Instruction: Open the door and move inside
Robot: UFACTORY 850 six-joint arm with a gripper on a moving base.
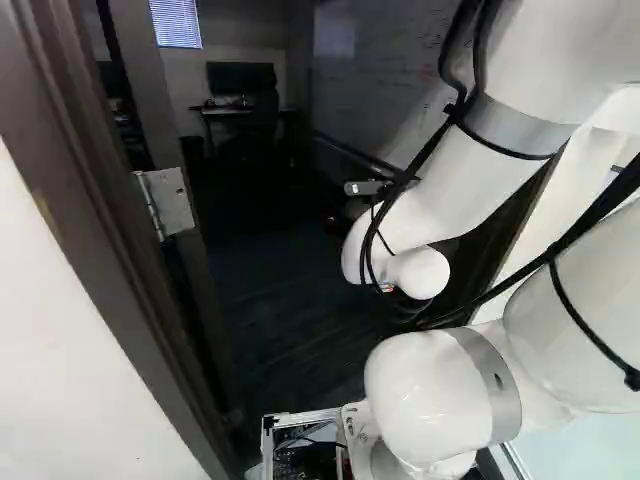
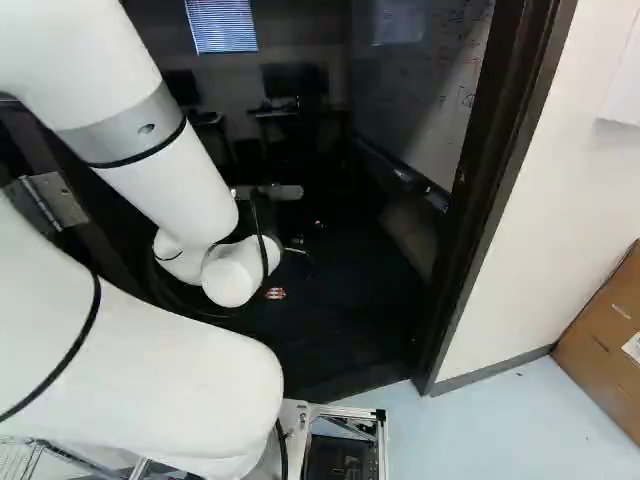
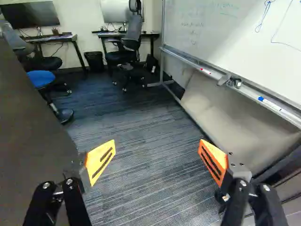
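Note:
Barely showing past the white wrist is my gripper [image 2: 298,251] in the right base view, within the doorway. In the wrist view the gripper [image 3: 157,147] is open, its orange pads wide apart with only carpet visible beyond them. The dark door [image 3: 33,122] stands swung inward, beside the gripper on the side away from the whiteboard; neither finger visibly touches it. Its metal hinge [image 1: 168,202] shows at the left of the left base view, by the dark frame [image 1: 95,190]. The opposite jamb [image 2: 490,190] is at the right of the right base view. The door handle is not visible.
Inside are carpet [image 3: 136,127], a whiteboard [image 3: 235,37] along one side, desks [image 3: 127,35] with monitors, an office chair [image 3: 129,42], a blue stool [image 3: 41,79] near the door and a bin [image 3: 94,61]. Outside, a cardboard box [image 2: 605,340] stands by the white wall [image 2: 560,220].

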